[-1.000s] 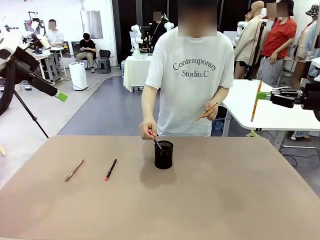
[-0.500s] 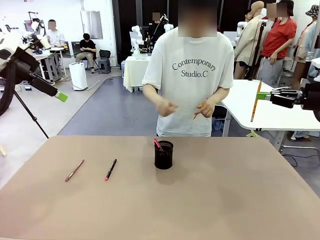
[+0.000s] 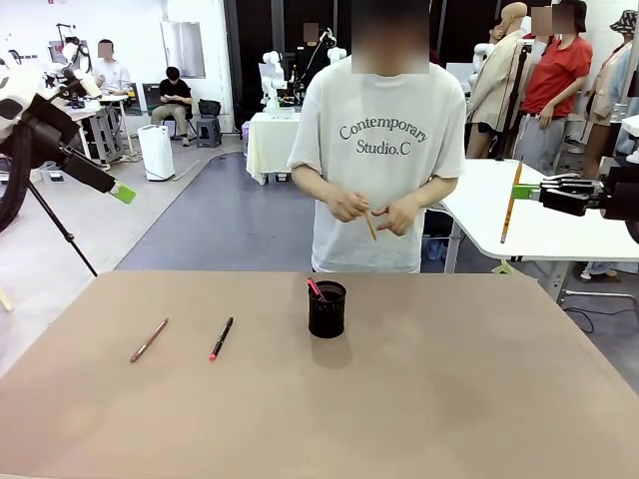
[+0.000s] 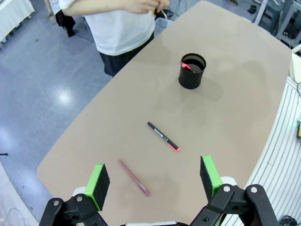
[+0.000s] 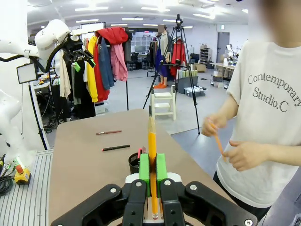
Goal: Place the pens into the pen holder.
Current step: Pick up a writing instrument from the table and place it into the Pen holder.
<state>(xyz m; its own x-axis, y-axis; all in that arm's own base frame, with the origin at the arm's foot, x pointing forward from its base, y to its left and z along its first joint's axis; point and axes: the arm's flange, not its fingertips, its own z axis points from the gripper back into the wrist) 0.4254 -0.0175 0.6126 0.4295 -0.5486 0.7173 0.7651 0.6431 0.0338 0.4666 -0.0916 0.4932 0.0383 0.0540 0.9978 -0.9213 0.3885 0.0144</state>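
Pen holder [image 3: 326, 311] is set on the tabletop [image 3: 449, 399] with one red-tipped pen [image 3: 315, 288] already inside. A black pen [image 3: 221, 338] and a reddish-brown pen [image 3: 149, 340] are left lying to its left. A yellow pen [image 3: 511, 205] is pinched in the right pincer [image 5: 153, 170]; the left pincer [image 4: 154, 179] is spread. An orange pen [image 3: 370, 224] is held in the person's hands [image 3: 402, 216].

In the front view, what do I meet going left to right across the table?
reddish-brown pen → black pen with red tip → pen holder with a pink-topped pen in it → off the table's right side, yellow pen gripped in the right hand.
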